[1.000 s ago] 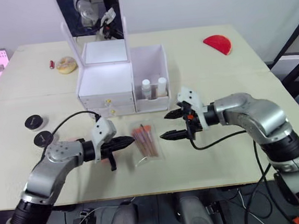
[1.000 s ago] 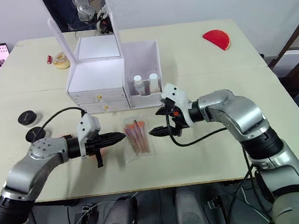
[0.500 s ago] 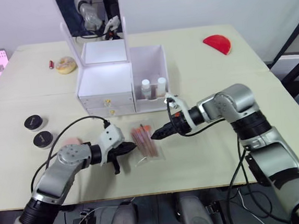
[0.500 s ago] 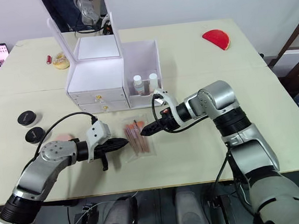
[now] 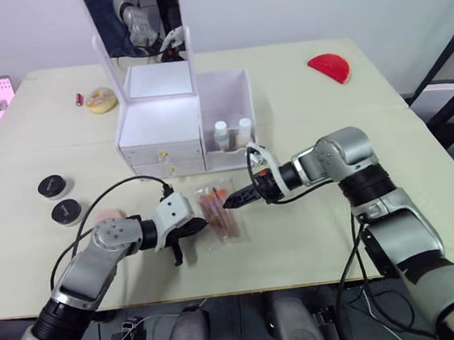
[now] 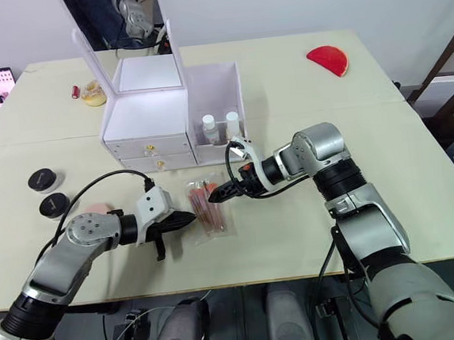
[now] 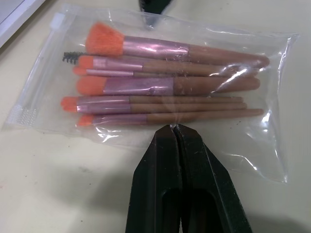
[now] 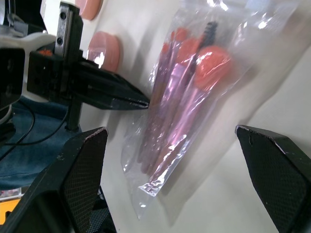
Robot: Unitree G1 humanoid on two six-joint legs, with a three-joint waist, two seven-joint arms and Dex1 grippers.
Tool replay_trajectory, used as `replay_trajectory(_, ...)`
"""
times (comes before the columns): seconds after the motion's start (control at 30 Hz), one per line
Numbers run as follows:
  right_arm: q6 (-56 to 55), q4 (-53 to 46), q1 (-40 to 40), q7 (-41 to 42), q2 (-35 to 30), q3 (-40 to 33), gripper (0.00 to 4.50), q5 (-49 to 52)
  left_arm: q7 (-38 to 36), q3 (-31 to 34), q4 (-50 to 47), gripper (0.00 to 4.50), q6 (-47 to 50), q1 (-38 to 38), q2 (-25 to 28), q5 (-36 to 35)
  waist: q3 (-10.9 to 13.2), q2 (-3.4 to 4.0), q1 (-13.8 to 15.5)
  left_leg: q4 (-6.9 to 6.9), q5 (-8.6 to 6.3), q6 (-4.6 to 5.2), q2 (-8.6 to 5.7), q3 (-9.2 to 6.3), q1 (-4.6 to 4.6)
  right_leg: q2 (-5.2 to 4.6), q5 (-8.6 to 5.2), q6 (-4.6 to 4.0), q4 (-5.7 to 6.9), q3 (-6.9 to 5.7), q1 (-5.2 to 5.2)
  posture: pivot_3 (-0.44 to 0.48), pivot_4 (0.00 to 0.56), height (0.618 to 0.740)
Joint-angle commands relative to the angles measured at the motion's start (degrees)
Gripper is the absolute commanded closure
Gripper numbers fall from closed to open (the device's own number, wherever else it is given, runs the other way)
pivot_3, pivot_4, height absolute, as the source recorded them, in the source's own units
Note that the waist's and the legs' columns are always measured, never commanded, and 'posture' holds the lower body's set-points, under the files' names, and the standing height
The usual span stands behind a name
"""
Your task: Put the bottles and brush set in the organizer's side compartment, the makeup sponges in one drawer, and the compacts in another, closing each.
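A: Progress check. Two white-capped bottles are standing in the side compartment of the organizer, so that part looks done. Both drawers are sitting flush, and I judge them not yet loaded, since their contents are lying out on the table.

B: Which items are remaining?

A: The brush set is lying flat on the table in front of the drawers. Two black-lidded compacts are sitting near the table's left edge. One pink makeup sponge is lying beside the left arm; the right wrist view is showing two sponges. So brushes, sponges and compacts are all outstanding, plus both drawer closings.

B: Jaw positions relative to the pouch?

A: The left gripper is lying low on the table with its fingers pressed together, holding nothing, tips resting at the pouch's long left edge on the clear plastic margin, short of the brushes. The right gripper is coming from the opposite side, tips at the bristle end of the pouch. Its fingers are spread wide in the right wrist view, with the pouch lying between and beyond them, nothing gripped.

B: So the pouch is flanked on both sides, ungrasped.

A: That is my reading.
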Motion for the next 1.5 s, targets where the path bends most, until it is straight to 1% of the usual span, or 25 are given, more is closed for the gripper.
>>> replay_trajectory(0.03, -2.0, 1.8, -2.4, 1.3, -2.6, 0.3, 0.0, -1.9, -0.9, -1.8, -0.1, 4.45, 1.3, 0.9, 0.6, 1.0, 0.0, 0.0, 0.1, 0.0, 0.0, 0.0, 0.0, 0.0, 0.0, 0.0, 0.0, 0.0, 0.0, 0.0, 0.0, 0.0, 0.15, 0.739)
replay_trajectory(0.13, -3.1, 2.9, -2.9, 2.4, -3.3, 0.9, 0.0, -2.7, -0.9, -1.8, -0.4, 4.45, 1.6, 1.0, 0.6, 0.8, 0.0, 0.0, 0.0, 0.0, 0.0, 0.0, 0.0, 0.0, -0.03, 0.0, -0.01, 0.01, -0.03, 0.0, 0.0, 0.0, 0.15, 0.739)
replay_trajectory(0.23, -4.8, 1.8, -1.7, 3.2, -3.5, 3.0, 0.0, -3.9, -0.9, -1.9, -0.7, 4.45, 1.9, 1.1, 0.5, 0.7, 0.0, 0.01, 0.0, -0.01, 0.0, 0.0, 0.0, 0.0, -0.01, 0.0, -0.01, 0.01, -0.02, 0.0, 0.0, 0.0, 0.15, 0.739)
replay_trajectory(0.37, -3.9, 1.5, -0.2, 2.0, -0.9, 2.3, 0.0, -3.9, -0.9, -1.9, -0.9, 4.45, 2.1, 1.0, 0.4, 0.7, -0.1, 0.01, 0.0, 0.0, 0.0, 0.0, 0.0, 0.0, 0.01, 0.0, -0.01, 0.02, -0.01, 0.0, 0.02, 0.0, 0.15, 0.739)
replay_trajectory(0.53, -1.8, -1.2, 1.4, -0.3, 2.6, 0.8, 0.0, -3.0, -0.8, -1.7, -1.3, 4.45, 2.7, 0.7, 0.3, 0.5, -0.2, 0.04, -0.2, -0.02, 0.0, 0.0, 0.0, -0.02, 0.06, 0.02, -0.01, 0.02, 0.01, 0.0, 0.03, 0.0, 0.15, 0.739)
replay_trajectory(0.73, 4.3, -7.4, 3.7, -1.9, 4.4, -1.4, 0.0, -0.1, -0.8, -1.3, -1.5, 4.45, 3.0, 0.7, 0.4, 0.4, -0.2, 0.05, -0.1, -0.03, 0.0, 0.0, 0.0, -0.06, 0.04, 0.04, -0.03, 0.05, 0.0, 0.0, 0.03, 0.0, 0.15, 0.739)
replay_trajectory(0.93, 5.3, -5.7, 3.1, -4.9, 7.0, -5.7, 0.0, 0.1, -0.8, -1.2, -1.9, 4.45, 3.2, 1.1, 0.4, 0.3, -0.2, 0.05, -0.1, -0.03, 0.0, 0.0, 0.0, -0.07, 0.03, 0.04, -0.03, 0.04, 0.01, 0.0, 0.02, 0.0, 0.15, 0.739)
replay_trajectory(1.13, 3.5, -1.6, 2.2, -6.4, 8.2, -7.8, 0.0, -0.8, -0.8, -1.2, -1.9, 4.45, 3.1, 1.2, 0.4, 0.4, -0.2, 0.05, -0.1, -0.02, 0.0, 0.0, 0.0, -0.07, 0.04, 0.04, -0.03, 0.04, 0.01, 0.0, 0.02, 0.0, 0.15, 0.739)
replay_trajectory(1.17, 3.1, -1.0, 2.1, -6.6, 8.4, -7.9, 0.27, -1.0, -0.8, -1.2, -1.9, 4.49, 3.0, 1.2, 0.4, 0.4, -0.2, 0.05, -0.1, -0.02, 0.0, 0.0, 0.0, -0.07, 0.04, 0.04, -0.03, 0.04, 0.01, 0.0, 0.02, 0.0, 0.15, 0.739)
replay_trajectory(1.23, 2.5, -0.3, 1.9, -6.7, 8.7, -8.0, 0.95, -1.0, -0.9, -1.1, -1.8, 4.5, 2.9, 1.2, 0.5, 0.4, -0.2, 0.05, -0.1, -0.02, 0.0, 0.0, 0.0, -0.07, 0.04, 0.04, -0.03, 0.03, 0.02, 0.0, 0.02, 0.0, 0.15, 0.739)
replay_trajectory(1.4, 1.8, 0.9, 1.6, -7.1, 9.2, -8.4, 3.42, -0.9, -1.1, -1.0, -1.7, 4.5, 2.7, 1.3, 0.7, 0.4, -0.2, 0.07, -0.1, -0.04, 0.0, 0.0, 0.0, -0.07, 0.0, 0.05, -0.03, 0.05, 0.0, 0.0, 0.0, 0.0, 0.15, 0.739)
replay_trajectory(1.43, 1.7, 1.0, 1.6, -7.1, 9.2, -8.5, 4.0, -0.9, -1.2, -0.9, -1.7, 4.5, 2.7, 1.3, 0.7, 0.4, -0.2, 0.07, -0.1, -0.03, 0.0, 0.0, 0.0, -0.07, 0.0, 0.05, -0.03, 0.05, 0.0, 0.0, 0.0, 0.0, 0.15, 0.739)
replay_trajectory(1.47, 1.5, 1.1, 1.6, -7.2, 9.3, -8.6, 4.49, -0.9, -1.2, -0.9, -1.7, 4.5, 2.6, 1.3, 0.8, 0.4, -0.2, 0.07, -0.1, -0.03, 0.0, 0.0, 0.0, -0.07, 0.0, 0.05, -0.03, 0.05, -0.01, 0.0, 0.0, 0.0, 0.15, 0.739)
replay_trajectory(1.5, 1.4, 1.3, 1.5, -7.3, 9.3, -8.8, 4.49, -0.9, -1.2, -0.8, -1.7, 4.5, 2.5, 1.3, 0.8, 0.4, -0.2, 0.07, -0.1, -0.03, 0.0, 0.0, 0.0, -0.07, 0.0, 0.04, -0.03, 0.05, 0.0, 0.0, 0.0, 0.0, 0.15, 0.739)
